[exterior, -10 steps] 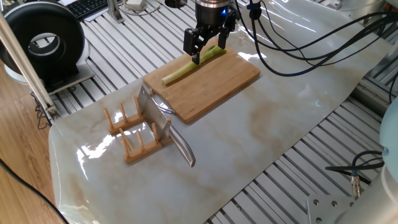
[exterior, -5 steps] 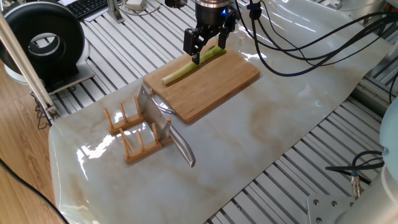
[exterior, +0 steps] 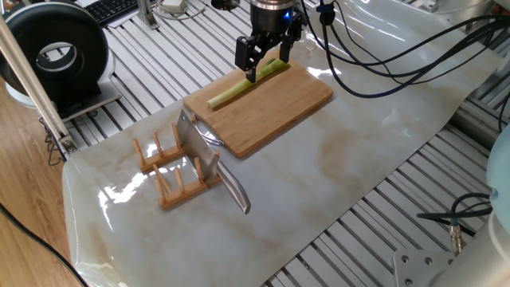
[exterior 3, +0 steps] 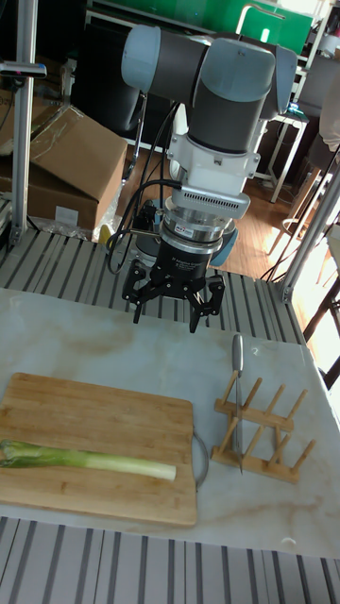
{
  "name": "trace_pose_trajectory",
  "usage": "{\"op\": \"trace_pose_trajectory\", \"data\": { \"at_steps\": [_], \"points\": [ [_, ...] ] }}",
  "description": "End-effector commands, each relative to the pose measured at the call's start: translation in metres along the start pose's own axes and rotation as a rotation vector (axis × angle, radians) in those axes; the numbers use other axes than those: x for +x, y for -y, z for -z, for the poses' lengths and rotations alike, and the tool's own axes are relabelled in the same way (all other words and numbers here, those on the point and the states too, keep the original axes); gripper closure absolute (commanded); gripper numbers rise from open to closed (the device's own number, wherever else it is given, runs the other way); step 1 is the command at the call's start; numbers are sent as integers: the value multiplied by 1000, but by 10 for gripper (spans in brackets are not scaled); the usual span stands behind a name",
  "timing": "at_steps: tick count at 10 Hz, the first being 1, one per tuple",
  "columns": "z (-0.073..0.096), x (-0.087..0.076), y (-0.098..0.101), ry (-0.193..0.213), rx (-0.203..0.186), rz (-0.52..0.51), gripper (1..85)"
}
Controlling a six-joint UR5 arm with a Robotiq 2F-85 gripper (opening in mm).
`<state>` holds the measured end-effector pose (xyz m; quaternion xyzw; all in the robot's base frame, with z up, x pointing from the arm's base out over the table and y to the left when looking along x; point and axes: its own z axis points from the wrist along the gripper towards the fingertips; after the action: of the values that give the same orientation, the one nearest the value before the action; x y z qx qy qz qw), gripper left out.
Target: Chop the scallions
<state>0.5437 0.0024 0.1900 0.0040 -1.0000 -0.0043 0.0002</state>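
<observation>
Rack (exterior: 177, 190): well left of the gripper (exterior: 265, 65), props the tool upright.
Knife (exterior: 213, 163): slotted in the rack, handle sticking out, likely for an easy grab.
Cutting board (exterior: 279, 108): beneath the gripper, shields the counter (exterior: 358, 159).
Scallions (exterior: 247, 84): whole and uncut, flat along the board's far edge, under the gripper.
Gripper: released, fingers spread, empty, hovering above.

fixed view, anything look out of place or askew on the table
Nothing stands out. The scallion lies whole and flat on the cutting board, the knife sits slotted in its wooden rack with the handle jutting past it, and the open gripper hovers above the board. Nothing is spilled.
</observation>
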Motion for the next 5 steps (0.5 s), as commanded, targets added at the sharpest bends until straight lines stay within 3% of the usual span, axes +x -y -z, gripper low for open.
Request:
{"op": "trace_pose_trajectory", "data": {
  "at_steps": [1,3,5],
  "points": [
    [4,22,-33,-76,-120,113,843],
    [-1,23,-31,-85,-90,83,843],
    [-12,10,-42,-51,-129,66,843]
  ]
}}
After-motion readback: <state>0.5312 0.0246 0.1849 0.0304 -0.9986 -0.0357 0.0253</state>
